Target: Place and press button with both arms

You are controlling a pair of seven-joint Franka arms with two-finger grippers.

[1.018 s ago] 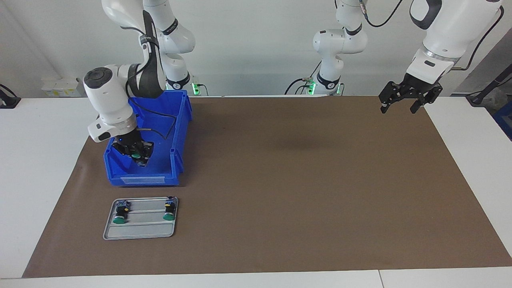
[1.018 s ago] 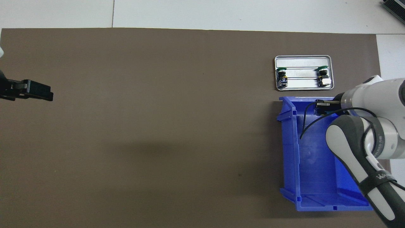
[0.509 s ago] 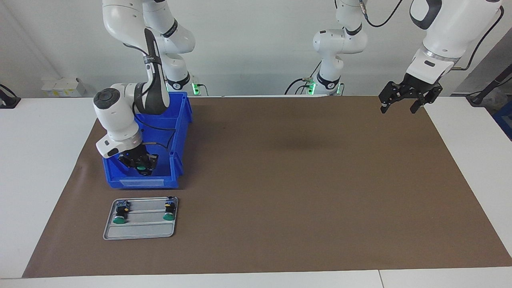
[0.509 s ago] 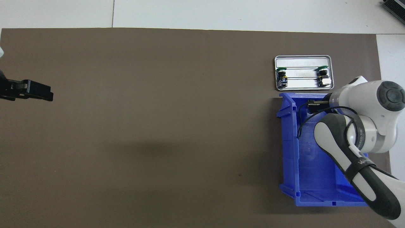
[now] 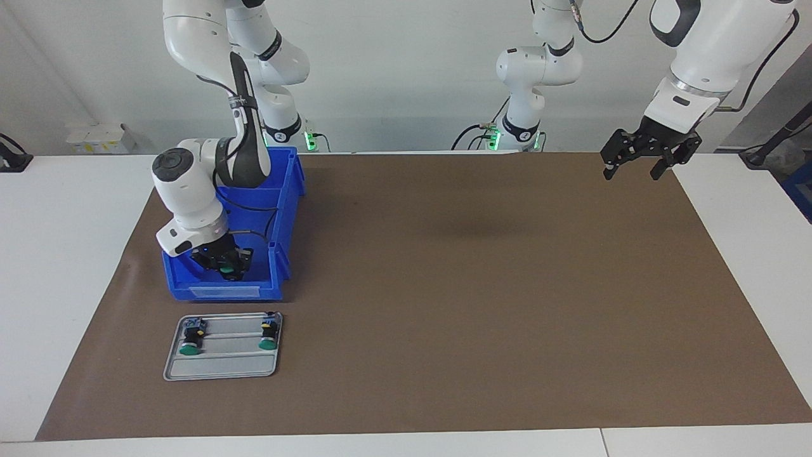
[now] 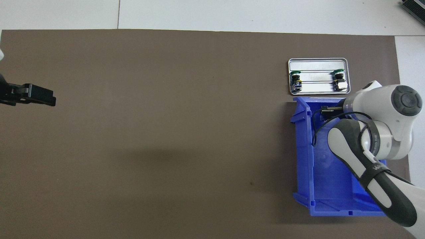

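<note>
Blue bin (image 5: 282, 209), green-capped button (image 5: 226, 271)

Two high opposing cameras share the brown mat (image 5: 444, 285).

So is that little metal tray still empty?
No, the metal tray already holds two green-capped buttons, one lying at each end.

- Your right gripper (image 5: 229, 269) sits clamped on a green-capped button (image 5: 226, 275) down inside the blue bin (image 5: 279, 222).
- Your left gripper (image 5: 636, 166) waits with fingers apart above the brown mat (image 5: 476, 304).
- Two more buttons (image 5: 190, 336) lie in the tray (image 5: 222, 368).
</note>
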